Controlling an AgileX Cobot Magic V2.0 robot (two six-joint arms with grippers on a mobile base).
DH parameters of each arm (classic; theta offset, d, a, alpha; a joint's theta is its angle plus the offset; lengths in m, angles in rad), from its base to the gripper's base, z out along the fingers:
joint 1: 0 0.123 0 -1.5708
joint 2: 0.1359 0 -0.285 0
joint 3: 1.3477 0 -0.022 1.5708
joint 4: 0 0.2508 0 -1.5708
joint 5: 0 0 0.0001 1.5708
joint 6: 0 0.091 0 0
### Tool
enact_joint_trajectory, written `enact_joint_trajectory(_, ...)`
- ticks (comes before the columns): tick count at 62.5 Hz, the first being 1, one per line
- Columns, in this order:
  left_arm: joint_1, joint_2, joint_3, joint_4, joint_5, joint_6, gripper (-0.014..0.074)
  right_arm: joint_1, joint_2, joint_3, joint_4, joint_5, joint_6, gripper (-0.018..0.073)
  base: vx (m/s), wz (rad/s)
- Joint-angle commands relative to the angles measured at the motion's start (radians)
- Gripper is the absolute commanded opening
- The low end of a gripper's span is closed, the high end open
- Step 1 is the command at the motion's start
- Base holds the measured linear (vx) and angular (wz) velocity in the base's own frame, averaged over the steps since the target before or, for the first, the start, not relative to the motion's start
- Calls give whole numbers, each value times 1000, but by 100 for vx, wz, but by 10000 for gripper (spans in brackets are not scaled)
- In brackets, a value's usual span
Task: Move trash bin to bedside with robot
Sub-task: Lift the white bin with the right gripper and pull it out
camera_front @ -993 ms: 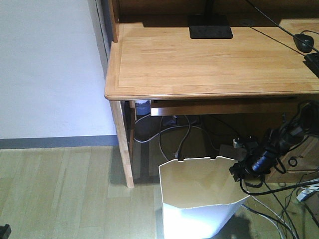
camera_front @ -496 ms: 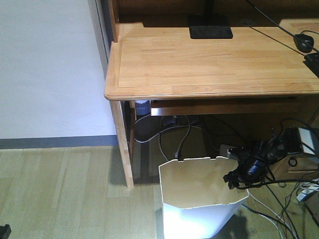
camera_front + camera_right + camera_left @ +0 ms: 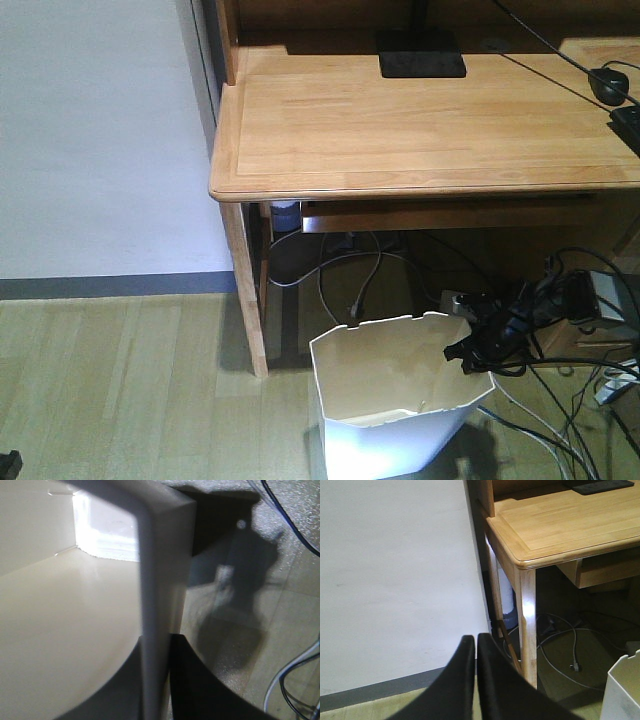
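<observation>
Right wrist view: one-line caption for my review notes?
Right tool clamped on the white trash bin wall, one finger inside, one outside.

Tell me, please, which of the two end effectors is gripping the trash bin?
The right end effector: its fingers pinch the rim of the trash bin, one inside, one outside. The left end effector is shut on nothing.

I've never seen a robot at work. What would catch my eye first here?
A white trash bin stands on the floor in front of a light wooden desk, and the black right gripper pinches its rim. Under the desk lies a tangle of cables.
</observation>
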Motion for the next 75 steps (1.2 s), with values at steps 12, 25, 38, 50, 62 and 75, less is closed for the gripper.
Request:
enact_joint_trajectory(12,-1,-20,18,0,-69,-5,-7,3,-146,-13,275,279,-175,-3,0,-1)
enact_joint_trajectory(25,-1,-20,18,0,-69,-5,-7,1,-215,17,262,378,-170,-3,0,-2)
enact_joint_trajectory(38,-1,-20,18,0,-69,-5,-7,-34,-397,288,314,163,-216,-1,0,0)
enact_joint_trajectory(50,-1,-20,18,0,-69,-5,-7,-57,-581,536,453,96,-421,-2,0,0)
enact_joint_trajectory(62,-1,-20,18,0,-69,-5,-7,-56,-733,704,483,80,-460,-2,0,0)
enact_joint_trajectory(75,-1,-20,18,0,-69,-5,-7,-56,-857,859,490,33,-485,-2,0,0)
